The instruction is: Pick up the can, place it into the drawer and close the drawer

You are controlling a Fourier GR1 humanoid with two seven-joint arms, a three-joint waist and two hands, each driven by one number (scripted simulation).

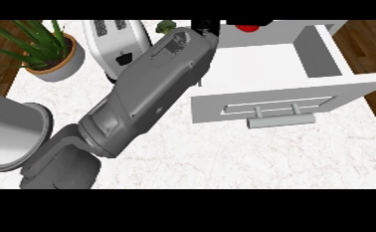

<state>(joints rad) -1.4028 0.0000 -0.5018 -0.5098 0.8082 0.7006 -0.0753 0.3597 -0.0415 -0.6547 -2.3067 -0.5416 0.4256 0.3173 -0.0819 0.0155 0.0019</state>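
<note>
Open white drawer [323, 94], red can [249, 27] possibly at its back, orientation unclear

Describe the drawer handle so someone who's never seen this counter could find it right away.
Start at the white open drawer on the counter's right side. On its front panel, facing the viewer, sits the handle: a short grey horizontal bar on two posts, the only metal-looking piece on that white panel.

a home kitchen, going by the pale marbled counter [220, 151] with wood flooring [363, 39] at both edges. a white toaster [117, 42] by a potted green plant [47, 52], a round steel pot [18, 131] at the left, a white drawer [286, 76] pulled open with a bar handle [281, 121].
</note>
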